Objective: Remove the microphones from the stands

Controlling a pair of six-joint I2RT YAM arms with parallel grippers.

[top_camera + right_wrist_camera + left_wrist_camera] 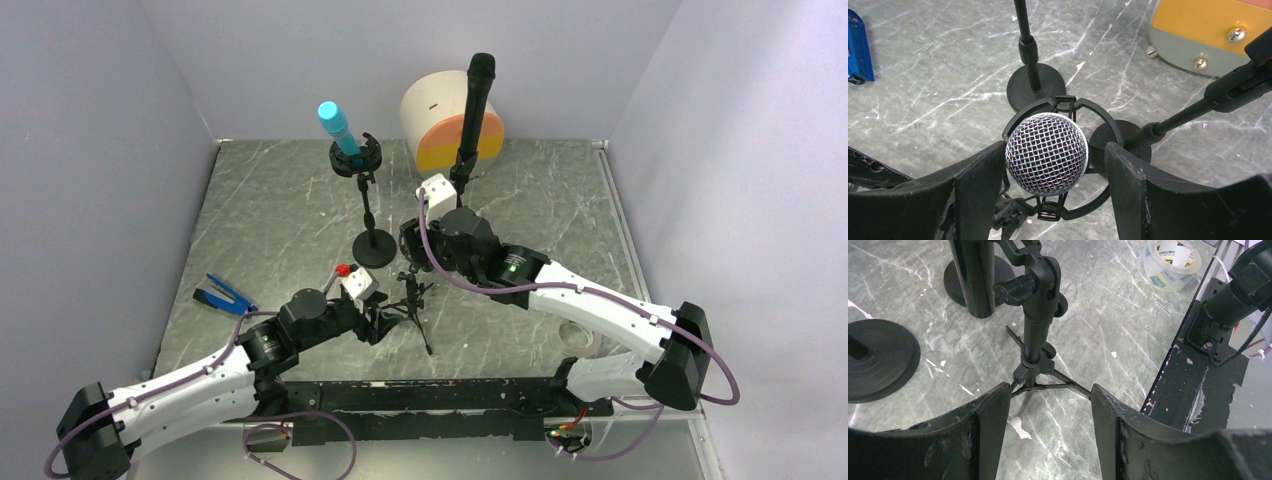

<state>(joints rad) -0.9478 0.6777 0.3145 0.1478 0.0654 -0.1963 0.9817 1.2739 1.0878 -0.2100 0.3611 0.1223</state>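
1. Now the right gripper hangs over the microphone, jaws spread, with the mesh head between them.
2. Microphone sits in its shock mount.
3. Left gripper is low, jaws spread short of the tripod stand, touching nothing.

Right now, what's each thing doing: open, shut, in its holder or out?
silver microphone, sitting in its ring holder
tripod stand, standing on its legs
right end effector, open around the silver microphone's head
left end effector, open by the tripod stand's legs
blue microphone, in its stand, tilted
black microphone, on its stand, pointing up
tape roll, lying flat
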